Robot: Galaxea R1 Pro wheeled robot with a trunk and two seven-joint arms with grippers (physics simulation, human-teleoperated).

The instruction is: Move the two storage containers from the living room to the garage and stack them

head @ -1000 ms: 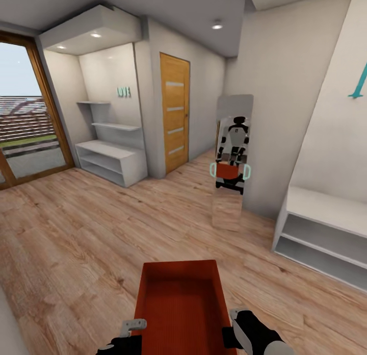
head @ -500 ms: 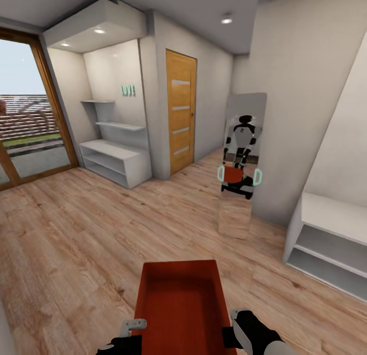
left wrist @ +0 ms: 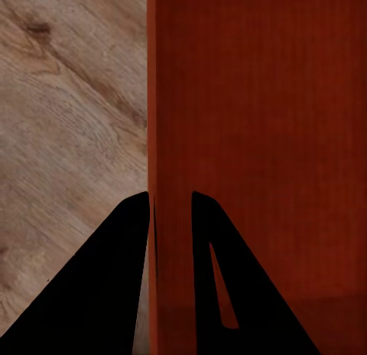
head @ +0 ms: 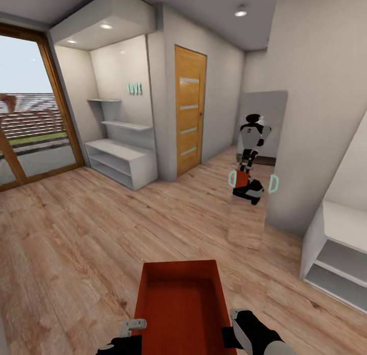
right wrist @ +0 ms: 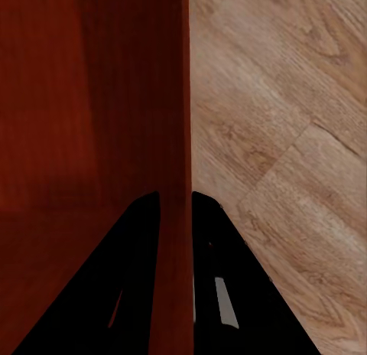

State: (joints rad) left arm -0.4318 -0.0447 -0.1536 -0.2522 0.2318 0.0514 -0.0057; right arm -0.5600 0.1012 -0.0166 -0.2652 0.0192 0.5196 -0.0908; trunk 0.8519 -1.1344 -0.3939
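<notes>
You hold one orange-red storage container (head: 181,304) low and centred in front of you, above the light wood-plank floor (head: 76,232). Your left gripper (left wrist: 170,206) is clamped on its left wall, one finger inside and one outside; your right gripper (right wrist: 176,202) pinches the right wall likewise. Far ahead stands a wooden door (head: 189,118) with glass strips, with white shelves (head: 120,161) to its left and a glazed opening (head: 30,125) at far left. To the right, a leaning mirror (head: 255,171) reflects you carrying the container. A second white shelf unit (head: 339,253) stands near right.
</notes>
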